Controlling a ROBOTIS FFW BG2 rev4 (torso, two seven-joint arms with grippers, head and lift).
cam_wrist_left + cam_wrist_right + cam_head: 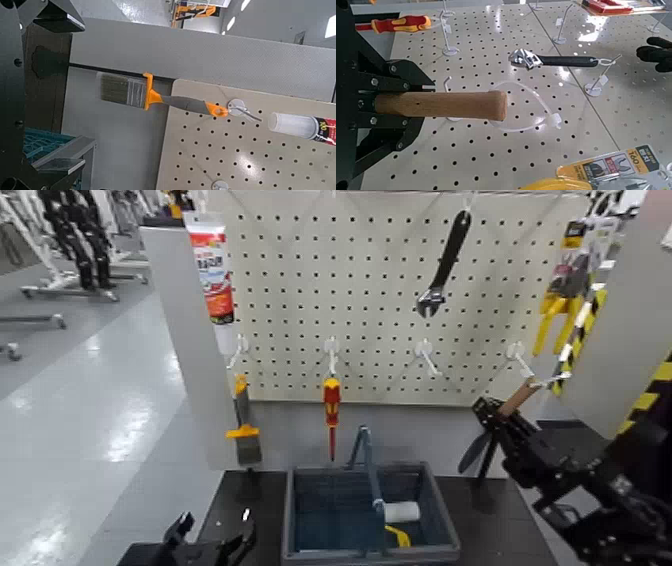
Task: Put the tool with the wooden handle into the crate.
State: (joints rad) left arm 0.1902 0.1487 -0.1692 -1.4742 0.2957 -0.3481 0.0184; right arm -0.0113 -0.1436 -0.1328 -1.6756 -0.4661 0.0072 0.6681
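My right gripper (497, 422) is shut on the trowel in front of the pegboard's lower right, to the right of the crate and higher than it. The light wooden handle (517, 398) points up toward a white hook, and the dark blade (473, 452) hangs below the fingers. In the right wrist view the jaws clamp the handle (439, 104), and a white cord loop (530, 115) trails from its end. The dark grey-blue crate (300, 525) sits on the black table at centre. My left gripper (213, 542) is open and empty, low at the crate's left.
On the pegboard hang a black wrench (445, 262), a red-and-yellow screwdriver (331, 412), an orange-handled brush (243, 428) and a caulk tube (212, 270). A white roller (402, 512) and a yellow item (397, 537) lie in the crate. Packaged yellow tools (560, 300) hang at the right.
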